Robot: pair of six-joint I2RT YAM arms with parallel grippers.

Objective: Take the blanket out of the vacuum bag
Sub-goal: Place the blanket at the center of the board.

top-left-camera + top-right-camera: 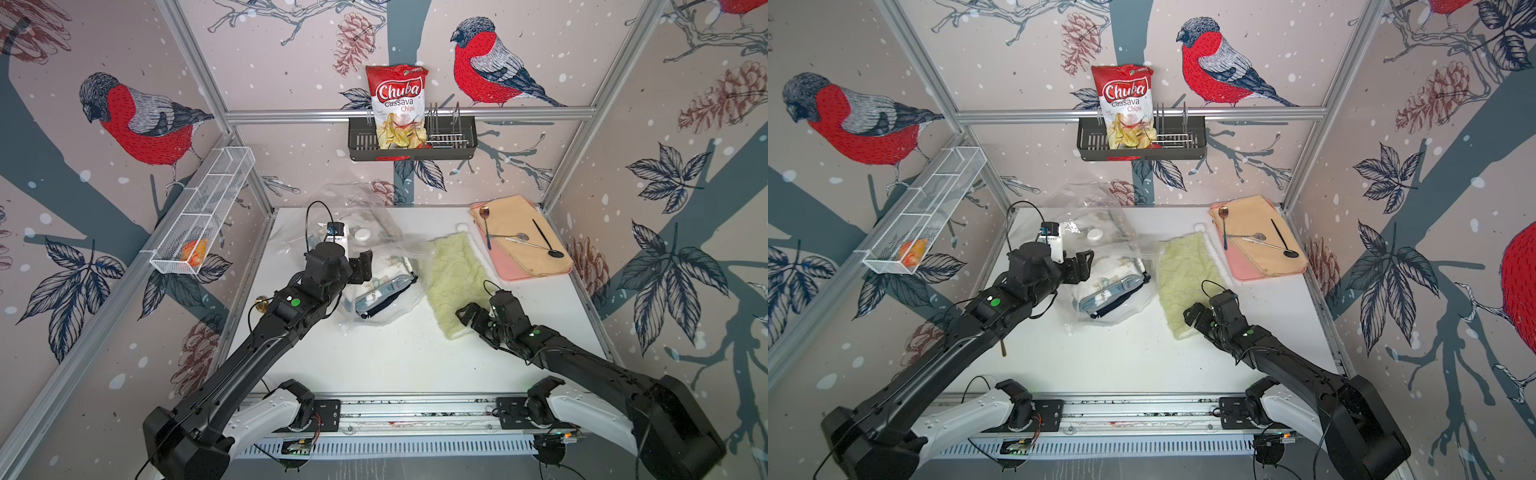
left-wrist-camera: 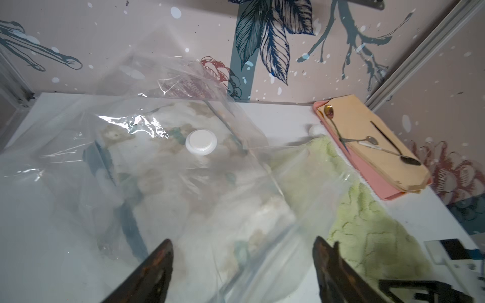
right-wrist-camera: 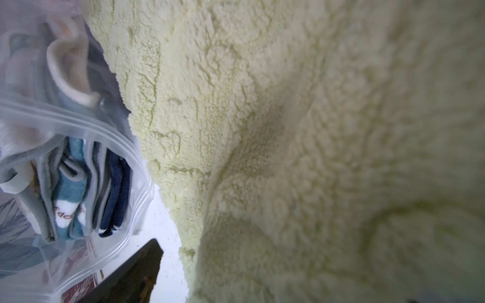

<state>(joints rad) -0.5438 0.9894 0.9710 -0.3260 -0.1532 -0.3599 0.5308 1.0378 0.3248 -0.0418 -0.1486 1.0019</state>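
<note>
The vacuum bag (image 1: 376, 266) is a crinkly clear plastic bag at the left middle of the table, with a round white valve cap (image 2: 201, 142) on top. Folded blue, white and navy cloths show through it. The pale yellow-green fluffy blanket (image 1: 453, 282) lies flat on the table just right of the bag, and loose plastic overlaps its left edge. My left gripper (image 1: 360, 268) hovers open over the bag (image 2: 183, 189), holding nothing. At the blanket's near end my right gripper (image 1: 471, 318) stands open. One of its fingers (image 3: 133, 272) shows beside the blanket (image 3: 288, 131), which hides the other.
A pink tray (image 1: 519, 272) at the back right carries a peach cloth and several spoons. A black rack (image 1: 411, 143) on the back wall holds a chips bag. A white wire basket (image 1: 199, 216) hangs on the left wall. A small white ball (image 1: 462, 227) lies beside the tray.
</note>
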